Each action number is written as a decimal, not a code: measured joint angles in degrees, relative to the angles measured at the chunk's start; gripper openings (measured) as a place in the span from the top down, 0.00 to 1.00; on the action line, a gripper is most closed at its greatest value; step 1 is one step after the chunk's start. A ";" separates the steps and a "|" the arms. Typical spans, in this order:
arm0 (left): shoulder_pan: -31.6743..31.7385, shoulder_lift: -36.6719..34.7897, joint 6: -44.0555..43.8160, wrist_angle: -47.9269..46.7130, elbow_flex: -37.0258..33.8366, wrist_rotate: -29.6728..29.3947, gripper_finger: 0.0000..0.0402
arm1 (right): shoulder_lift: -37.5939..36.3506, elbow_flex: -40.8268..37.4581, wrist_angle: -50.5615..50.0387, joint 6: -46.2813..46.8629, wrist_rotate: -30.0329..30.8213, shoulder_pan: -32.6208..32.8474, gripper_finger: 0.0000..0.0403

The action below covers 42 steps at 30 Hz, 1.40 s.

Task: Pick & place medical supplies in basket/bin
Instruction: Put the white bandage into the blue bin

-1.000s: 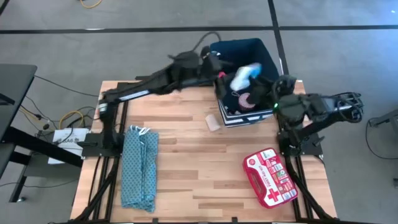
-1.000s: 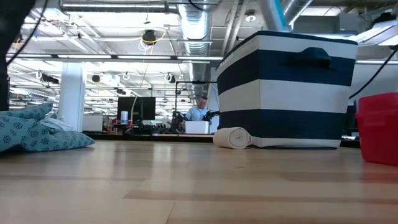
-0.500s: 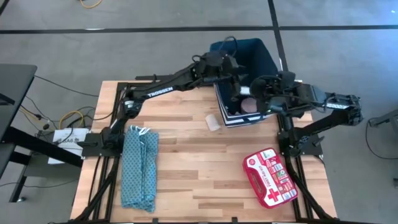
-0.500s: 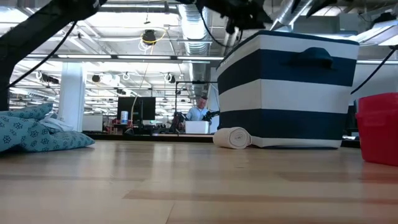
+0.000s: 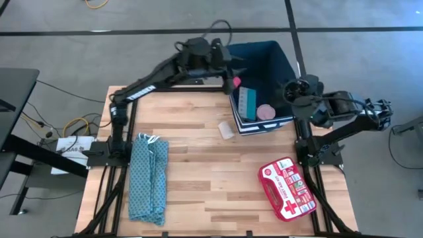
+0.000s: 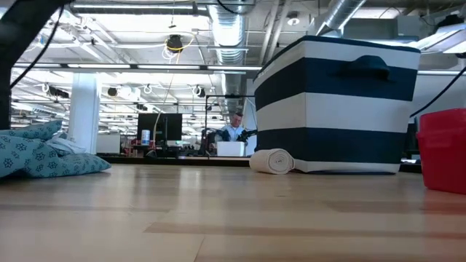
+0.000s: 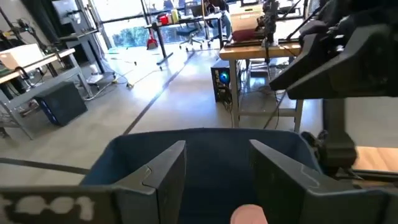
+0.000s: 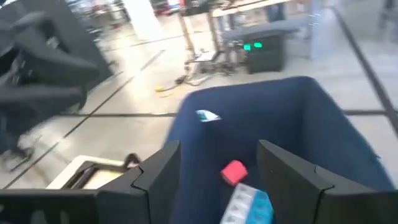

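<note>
The navy bin (image 5: 279, 58) with striped outer walls (image 6: 335, 102) stands at the table's far right. In it lie the light blue pill organizer (image 5: 246, 101), the pink tape roll (image 5: 266, 112) and the pink cube (image 5: 236, 82). The beige bandage roll (image 5: 227, 130) lies on its side against the bin's near-left corner. The first aid pouch (image 5: 287, 188) lies flat near the right front. My left gripper (image 5: 231, 66) hovers open at the bin's left rim. My right gripper (image 5: 293, 89) hovers open at its right rim. No white stick shows.
A folded teal patterned cloth (image 5: 149, 175) lies along the table's left side. Bare wood stretches between the cloth and the pouch. In the low view the bandage roll (image 6: 273, 161) and the red pouch (image 6: 444, 149) flank the bin. A person sits far off in the room.
The pill organizer, up in the air over the bin a second ago, now lies inside it by the left wall. Both grippers came in over the bin's middle, then drew back: the left one to the left rim, the right one to the right rim.
</note>
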 joint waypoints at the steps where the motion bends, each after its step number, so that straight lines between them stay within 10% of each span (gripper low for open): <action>1: 0.00 -1.40 0.00 -1.46 0.00 0.00 0.59 | 0.07 0.00 1.55 -2.10 0.21 1.07 0.49; 25: -0.08 -29.74 -0.80 -34.38 -0.07 -1.78 0.59 | 21.37 0.00 28.72 -25.80 -1.95 23.89 0.48; 35: -0.07 -35.32 -0.59 -48.95 -0.27 -13.28 0.59 | 35.06 0.02 30.33 -22.43 -1.82 25.25 0.47; 42: -0.33 -38.80 -5.04 -54.72 -9.55 -10.07 0.59 | 41.48 0.02 30.10 -9.18 -1.97 27.11 0.47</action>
